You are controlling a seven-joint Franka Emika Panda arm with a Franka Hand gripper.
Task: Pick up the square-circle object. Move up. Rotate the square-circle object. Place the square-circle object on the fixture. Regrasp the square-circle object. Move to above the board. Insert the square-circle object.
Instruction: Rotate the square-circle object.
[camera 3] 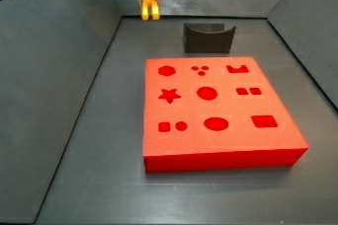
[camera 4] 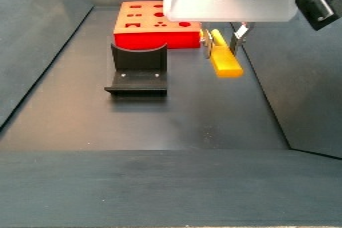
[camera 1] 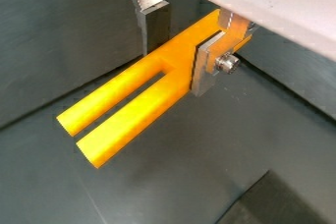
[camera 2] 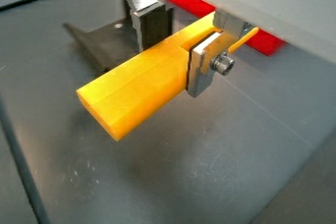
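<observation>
Yellow, rigid and likely light, the square-circle object (camera 2: pixel 138 88) hangs clamped level by its middle in the hand (camera 2: pixel 178 51), fixture (camera 3: pixel 208 37) at three o'clock.

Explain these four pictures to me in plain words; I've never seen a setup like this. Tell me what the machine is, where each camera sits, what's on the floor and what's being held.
This is a single robot arm ending in a two-finger claw. Two pictures come from cameras on the arm's wrist, looking down past the flat silver fingers. The other two come from cameras fixed beside the dark work floor. On that floor lie a thick red slab with shape cut-outs, the board, and a small dark block with a notch on top, the fixture. The claw is shut on a small yellow-orange peg-like block, held in the air beside the fixture and away from the board. In a side view the block hangs under the arm's white head.
</observation>
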